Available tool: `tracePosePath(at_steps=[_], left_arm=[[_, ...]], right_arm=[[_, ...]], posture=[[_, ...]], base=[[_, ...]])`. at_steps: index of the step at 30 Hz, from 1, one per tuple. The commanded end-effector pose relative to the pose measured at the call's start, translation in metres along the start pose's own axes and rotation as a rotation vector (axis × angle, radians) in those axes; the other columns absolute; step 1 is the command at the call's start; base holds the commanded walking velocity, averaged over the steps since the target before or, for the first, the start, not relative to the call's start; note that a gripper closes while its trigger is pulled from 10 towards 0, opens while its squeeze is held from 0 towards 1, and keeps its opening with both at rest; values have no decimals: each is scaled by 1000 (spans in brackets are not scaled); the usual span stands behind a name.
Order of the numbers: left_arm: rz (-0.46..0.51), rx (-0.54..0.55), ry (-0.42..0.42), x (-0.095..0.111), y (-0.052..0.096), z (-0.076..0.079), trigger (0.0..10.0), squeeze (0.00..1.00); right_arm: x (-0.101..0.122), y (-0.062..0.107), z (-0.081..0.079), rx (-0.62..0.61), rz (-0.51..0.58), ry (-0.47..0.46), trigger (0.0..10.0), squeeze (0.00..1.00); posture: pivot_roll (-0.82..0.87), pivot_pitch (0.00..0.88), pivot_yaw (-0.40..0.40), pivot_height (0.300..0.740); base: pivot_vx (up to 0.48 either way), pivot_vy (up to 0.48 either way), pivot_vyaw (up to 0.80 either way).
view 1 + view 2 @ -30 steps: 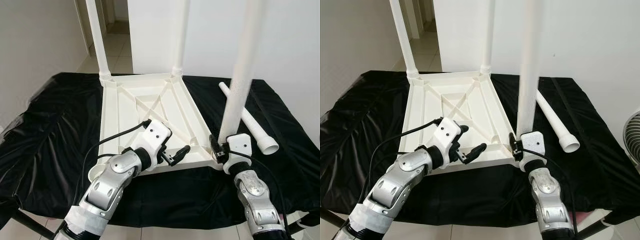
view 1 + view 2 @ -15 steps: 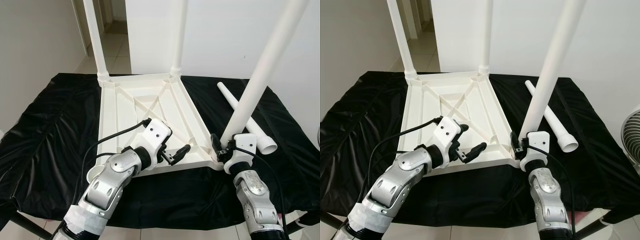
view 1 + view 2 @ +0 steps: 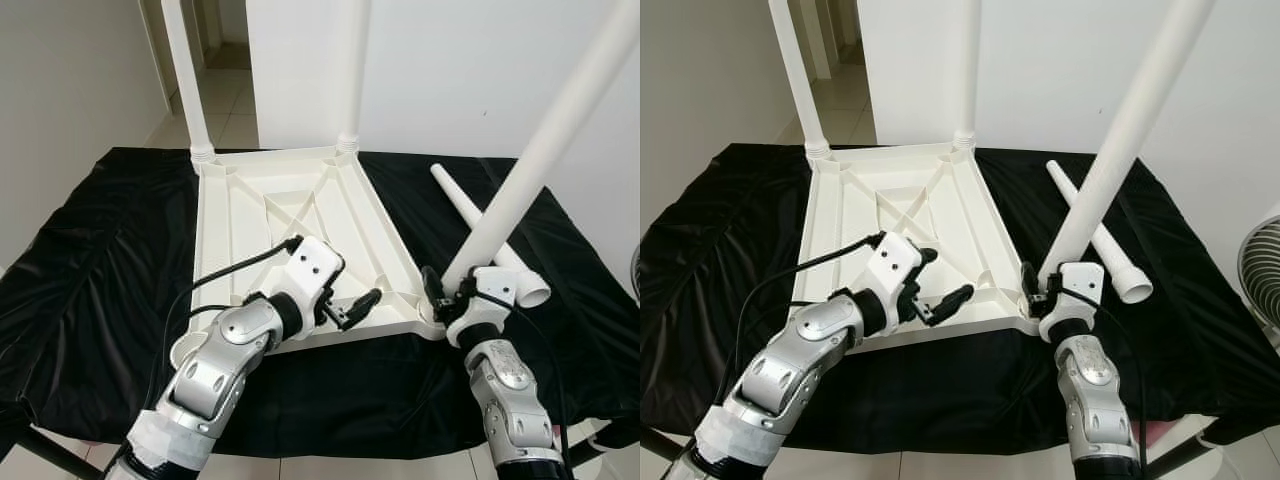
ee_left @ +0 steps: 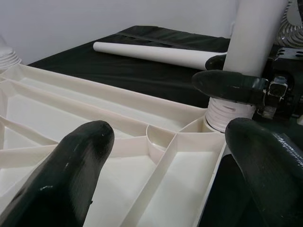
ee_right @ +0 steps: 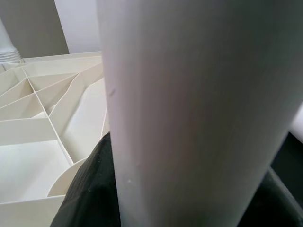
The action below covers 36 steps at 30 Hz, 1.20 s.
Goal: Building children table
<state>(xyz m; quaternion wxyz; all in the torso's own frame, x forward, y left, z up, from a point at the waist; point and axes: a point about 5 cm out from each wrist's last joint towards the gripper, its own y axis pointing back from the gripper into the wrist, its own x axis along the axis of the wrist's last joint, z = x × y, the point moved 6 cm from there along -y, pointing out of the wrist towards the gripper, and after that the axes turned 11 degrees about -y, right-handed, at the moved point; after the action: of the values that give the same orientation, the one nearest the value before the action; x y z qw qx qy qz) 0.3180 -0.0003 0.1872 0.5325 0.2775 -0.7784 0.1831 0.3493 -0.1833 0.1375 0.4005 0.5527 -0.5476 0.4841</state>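
Note:
The white children's table top (image 3: 300, 220) lies upside down on a black-covered table. Two white legs stand upright in its far corners, one far left (image 3: 185, 80) and one far right (image 3: 352, 70). My right gripper (image 3: 448, 300) is shut on a third leg (image 3: 540, 160) just above its ribbed base (image 4: 227, 113), which sits at the near right corner socket. This leg leans away to the right. A fourth leg (image 3: 480, 225) lies loose on the cloth to the right. My left gripper (image 3: 352, 310) hovers open over the top's near edge, holding nothing.
Black cloth (image 3: 90, 270) covers the whole work table and hangs over its edges. The near left corner socket (image 3: 190, 350) peeks out beside my left arm. A fan (image 3: 1262, 270) stands at the far right. White walls and a tiled hallway (image 3: 225, 90) lie behind.
The leg in my right gripper has tipped from nearly upright to a strong lean to the right. My left gripper has stayed in place. The camera shifted slightly.

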Motion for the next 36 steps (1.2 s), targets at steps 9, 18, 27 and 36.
tracePosePath(at_steps=[9,18,27,36], left_arm=[[3,-15,4,3,2,1,10000,0],[2,-12,5,3,3,2,10000,0],[3,-17,6,3,3,3,10000,0],[2,-16,6,4,3,2,10000,0]], right_arm=[[-29,9,-4,-1,-99,72,10000,0],[-23,5,-17,55,-82,120,10000,0],[-27,8,-14,29,-85,117,10000,0],[-18,6,-11,-53,-37,101,10000,0]], posture=[[-36,34,39,740],[-34,30,36,740],[-37,28,35,740],[-34,29,30,740]], base=[[0,0,0],[0,0,0],[0,0,0],[0,0,0]])
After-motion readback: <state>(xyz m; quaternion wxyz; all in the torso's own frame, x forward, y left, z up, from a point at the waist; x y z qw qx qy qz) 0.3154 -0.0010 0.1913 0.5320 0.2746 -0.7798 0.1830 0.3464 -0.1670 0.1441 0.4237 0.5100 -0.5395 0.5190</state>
